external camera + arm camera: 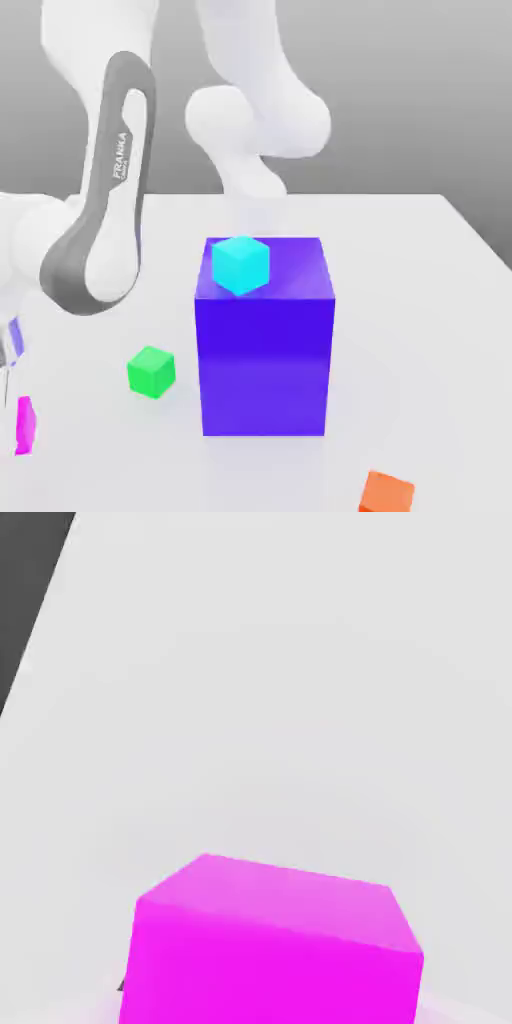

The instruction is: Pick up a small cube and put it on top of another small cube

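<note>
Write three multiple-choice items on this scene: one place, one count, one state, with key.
1. Where does the cyan cube sit?
A) Beside the big blue-purple block
B) On top of it
C) Under it
2. How many small cubes does the exterior view show?
A) Two
B) Three
C) Four
3. How is the green cube?
A) Bare on top
B) Topped by another cube
C) Hidden completely

Key:
1 B: it rests on the block's upper face.
2 C: cyan, green, magenta cube and orange cube.
3 A: its upper face shows uncovered.
</note>
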You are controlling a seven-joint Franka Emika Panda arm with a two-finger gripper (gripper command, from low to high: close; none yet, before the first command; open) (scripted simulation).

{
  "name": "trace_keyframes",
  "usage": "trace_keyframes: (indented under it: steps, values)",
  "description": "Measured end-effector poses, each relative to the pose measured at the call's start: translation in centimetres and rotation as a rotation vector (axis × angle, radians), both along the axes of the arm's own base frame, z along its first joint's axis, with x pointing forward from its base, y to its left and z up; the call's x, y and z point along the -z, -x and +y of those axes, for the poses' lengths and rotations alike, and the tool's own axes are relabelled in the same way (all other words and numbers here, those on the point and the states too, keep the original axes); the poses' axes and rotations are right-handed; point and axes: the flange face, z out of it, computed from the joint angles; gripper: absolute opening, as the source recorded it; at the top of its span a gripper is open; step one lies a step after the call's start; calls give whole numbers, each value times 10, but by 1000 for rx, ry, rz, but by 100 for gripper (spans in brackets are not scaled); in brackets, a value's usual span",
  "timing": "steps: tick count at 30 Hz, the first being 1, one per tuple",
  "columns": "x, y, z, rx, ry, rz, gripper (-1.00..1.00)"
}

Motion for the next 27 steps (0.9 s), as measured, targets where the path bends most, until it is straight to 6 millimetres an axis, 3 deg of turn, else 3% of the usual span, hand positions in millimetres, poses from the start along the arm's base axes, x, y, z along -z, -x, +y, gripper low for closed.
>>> trace_keyframes:
  steps: [7,14,17,24,25,27]
  values:
    - [-34,53,58,229,-43,-17,-100]
    - [-43,122,102,474,-11,8,-100]
    - [-34,145,111,553,17,21,-100]
    - [17,148,113,565,22,24,-100]
    - [23,149,113,566,21,23,100]
    - [23,148,114,562,21,23,100]
